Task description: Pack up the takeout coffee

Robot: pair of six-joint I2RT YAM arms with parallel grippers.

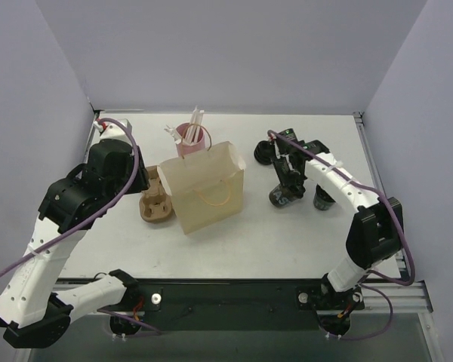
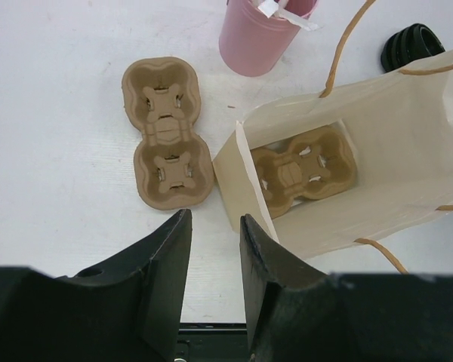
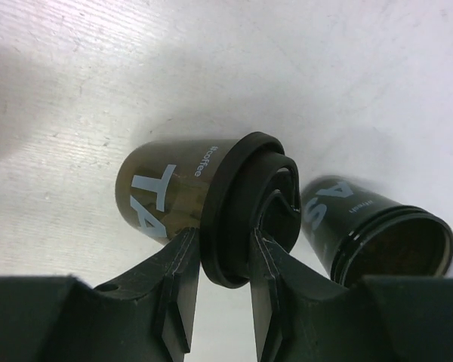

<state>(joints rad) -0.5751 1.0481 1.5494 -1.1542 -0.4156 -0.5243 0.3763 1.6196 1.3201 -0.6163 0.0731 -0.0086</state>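
Coffee cup, dark brown, pale lettering on the wall, black lid seated on its mouth. Held tilted above the white table, right of the paper bag and apart from it. Second cup just beside it, same print, no lid, mouth open.

Right gripper over the lidded cup. Fingers narrowed to the width of the lid rim, one on each side, both appearing to press against it: a pinch on the lid.

Paper bag upright mid-table, cream, mouth open, cord handles. A brown pulp cup carrier lies flat on the bag's floor. Another carrier, same sort, on the table just left of the bag. Pink cup holding white straws behind the bag. Loose black lid on the table further right.

Left gripper hangs above the table near the bag's left edge and the outer carrier. Fingers partly spread, a clear gap between them, nothing in it, touching nothing.
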